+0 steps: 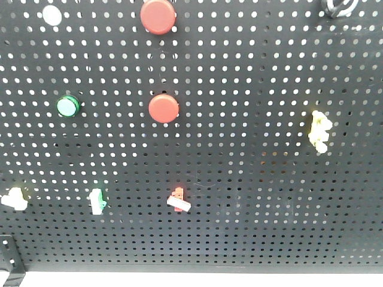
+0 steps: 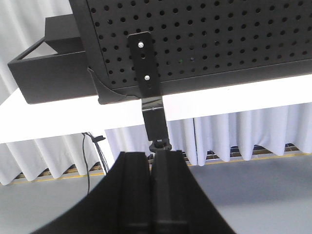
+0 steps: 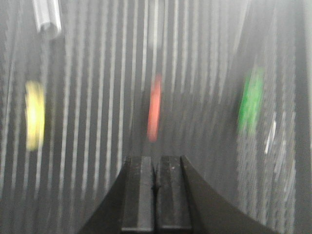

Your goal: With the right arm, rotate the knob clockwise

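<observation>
The knob (image 1: 339,6) shows only in part at the top right edge of the front view: a dark round thing with a pale ring on the black pegboard (image 1: 239,179). No arm appears in that view. In the right wrist view my right gripper (image 3: 155,158) is shut with nothing between its fingers. It faces the board, which is smeared by motion blur, and a red blur (image 3: 154,114) lies straight ahead. My left gripper (image 2: 152,154) is shut and empty, below the board's lower edge, just under a black bracket (image 2: 155,119).
Two red buttons (image 1: 158,16) (image 1: 163,108), a green button (image 1: 67,106) and a white cap (image 1: 52,14) sit on the board. Small switches are mounted lower: yellow (image 1: 319,130), red (image 1: 179,200), green (image 1: 97,201). A black box (image 2: 53,73) is beside the board.
</observation>
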You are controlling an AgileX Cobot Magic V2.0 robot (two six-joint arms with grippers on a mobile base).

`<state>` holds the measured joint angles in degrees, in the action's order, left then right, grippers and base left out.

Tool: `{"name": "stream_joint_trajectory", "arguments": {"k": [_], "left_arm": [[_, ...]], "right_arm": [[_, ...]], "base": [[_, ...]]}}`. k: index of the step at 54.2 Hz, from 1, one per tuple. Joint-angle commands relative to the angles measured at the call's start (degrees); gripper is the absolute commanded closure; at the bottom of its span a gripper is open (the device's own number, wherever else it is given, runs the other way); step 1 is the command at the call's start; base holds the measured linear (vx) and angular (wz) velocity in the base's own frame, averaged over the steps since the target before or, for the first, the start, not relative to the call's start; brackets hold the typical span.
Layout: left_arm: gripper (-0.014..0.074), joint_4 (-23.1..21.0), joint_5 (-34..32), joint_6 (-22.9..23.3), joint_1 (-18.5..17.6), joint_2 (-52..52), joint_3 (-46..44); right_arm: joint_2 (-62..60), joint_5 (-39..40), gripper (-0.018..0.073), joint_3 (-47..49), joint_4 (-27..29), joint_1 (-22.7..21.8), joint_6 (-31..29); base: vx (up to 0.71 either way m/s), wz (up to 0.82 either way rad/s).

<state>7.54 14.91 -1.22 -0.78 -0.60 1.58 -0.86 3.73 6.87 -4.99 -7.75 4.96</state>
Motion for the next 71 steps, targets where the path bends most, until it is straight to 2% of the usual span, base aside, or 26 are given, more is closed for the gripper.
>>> {"name": "stream_joint_trajectory", "arguments": {"k": [1, 10, 17, 25, 37, 71], "left_arm": [[0.0603, -0.4, -4.5, 0.1, -0.2, -0.9, 1.5], [0.0603, -0.4, -4.5, 0.1, -0.2, -0.9, 1.5], [0.0603, -0.4, -4.5, 0.1, -0.2, -0.9, 1.5], [0.0603, -0.4, -4.5, 0.1, -0.2, -0.9, 1.5], [0.0603, -0.4, -4.5, 0.1, -0.2, -0.9, 1.5], [0.0603, -0.4, -4.5, 0.1, -0.2, -0.9, 1.5]], "right_arm": [[-0.5, 4.6, 0.0571, -2.6, -0.7, -0.2, 1.5], [-0.5, 7.3, 0.0568, -9.7, 0.1, -0.2, 1.4], [-0.4, 0.8, 0.0567, -9.4, 0.7, -0.2, -0.4], [-0.4, -0.9, 0.0566, -9.4, 1.1, -0.2, -1.3], [-0.4, -3.4, 0.0566, -9.4, 7.0, -0.3, -1.3], [-0.4, -3.3, 0.0565, -9.4, 7.1, -0.3, -1.3]], "base": [[0.00, 0.00], [0.00, 0.00], [0.00, 0.00], [0.00, 0.00], [0.00, 0.00], [0.00, 0.00]]}}
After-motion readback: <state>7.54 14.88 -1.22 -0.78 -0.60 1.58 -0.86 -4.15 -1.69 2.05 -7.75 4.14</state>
